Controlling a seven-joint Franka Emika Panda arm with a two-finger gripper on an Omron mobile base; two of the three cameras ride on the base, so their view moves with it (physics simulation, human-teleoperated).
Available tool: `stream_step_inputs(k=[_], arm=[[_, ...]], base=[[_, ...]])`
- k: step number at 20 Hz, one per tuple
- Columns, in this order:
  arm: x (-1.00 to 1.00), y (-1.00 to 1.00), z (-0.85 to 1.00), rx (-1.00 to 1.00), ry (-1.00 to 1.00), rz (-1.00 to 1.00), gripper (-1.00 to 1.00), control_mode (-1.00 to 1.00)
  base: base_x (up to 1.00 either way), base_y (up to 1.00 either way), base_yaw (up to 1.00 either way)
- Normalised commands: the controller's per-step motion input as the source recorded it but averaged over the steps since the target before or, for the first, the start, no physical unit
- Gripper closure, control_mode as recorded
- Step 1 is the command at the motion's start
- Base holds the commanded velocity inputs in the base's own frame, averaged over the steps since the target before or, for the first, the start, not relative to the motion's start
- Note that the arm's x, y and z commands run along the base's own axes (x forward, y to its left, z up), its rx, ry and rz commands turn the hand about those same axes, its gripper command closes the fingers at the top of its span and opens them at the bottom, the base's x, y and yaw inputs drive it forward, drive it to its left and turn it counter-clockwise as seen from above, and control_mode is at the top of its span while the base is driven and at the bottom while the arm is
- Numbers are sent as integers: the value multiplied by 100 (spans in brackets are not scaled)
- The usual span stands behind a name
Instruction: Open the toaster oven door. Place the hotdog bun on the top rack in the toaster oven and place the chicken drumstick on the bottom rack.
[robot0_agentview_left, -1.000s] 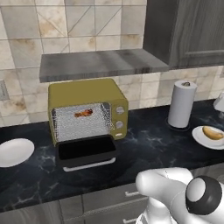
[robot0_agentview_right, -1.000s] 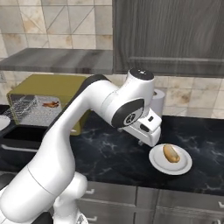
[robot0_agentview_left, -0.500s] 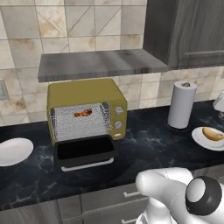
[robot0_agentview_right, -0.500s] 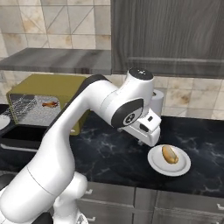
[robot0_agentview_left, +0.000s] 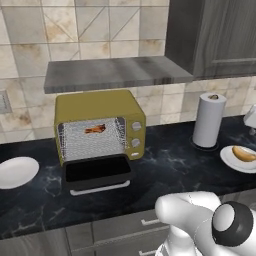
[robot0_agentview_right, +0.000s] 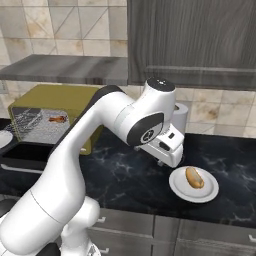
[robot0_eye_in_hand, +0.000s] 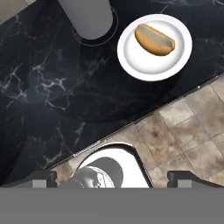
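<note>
With the orange-brown chicken drumstick (robot0_agentview_left: 95, 129) already inside the mustard-yellow toaster oven (robot0_agentview_left: 100, 125), my spread, empty claw (robot0_eye_in_hand: 112, 178) had barely moved, still to the left of the tan hotdog bun (robot0_eye_in_hand: 154, 40).

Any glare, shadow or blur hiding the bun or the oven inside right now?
Hand view: sharp, even light, the hotdog bun clear on its white plate. Left base view: the toaster oven cavity is lit, the chicken drumstick readable, the dropped toaster oven door dark. Right base view: the arm hides part of the oven; no glare.
</note>
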Motion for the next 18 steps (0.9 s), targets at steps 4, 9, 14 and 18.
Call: stream_step_inputs(k=[4, 9, 14, 18], arm=[[0, 0, 0, 0, 0, 0, -100, 100], [0, 0, 0, 0, 0, 0, -100, 100], [0, 0, 0, 0, 0, 0, -100, 100], [0, 0, 0, 0, 0, 0, -100, 100]], base=[[40, -53, -2], [30, -46, -4], [13, -18, -2], [0, 0, 0]])
